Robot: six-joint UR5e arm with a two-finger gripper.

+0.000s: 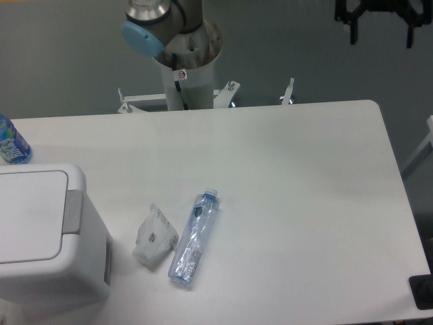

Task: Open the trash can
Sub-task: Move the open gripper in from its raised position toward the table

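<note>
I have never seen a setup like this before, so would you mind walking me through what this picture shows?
This is a single picture from a fixed camera looking down at a white table. At the top, behind the table's far edge, stands the base of a robot arm, a white column under grey joints with a light-blue cap. Its tool, the two-fingered grasping part, hangs dark in the top right corner, above and beyond the table; its fingers look spread and it holds nothing.

On the left is the trash can, a large white bin with its flat lid down and a grey button on the lid's edge. Beside it lie a crumpled white paper packet and a clear plastic bottle on its side. Another bottle shows partly at the left edge.
</note>
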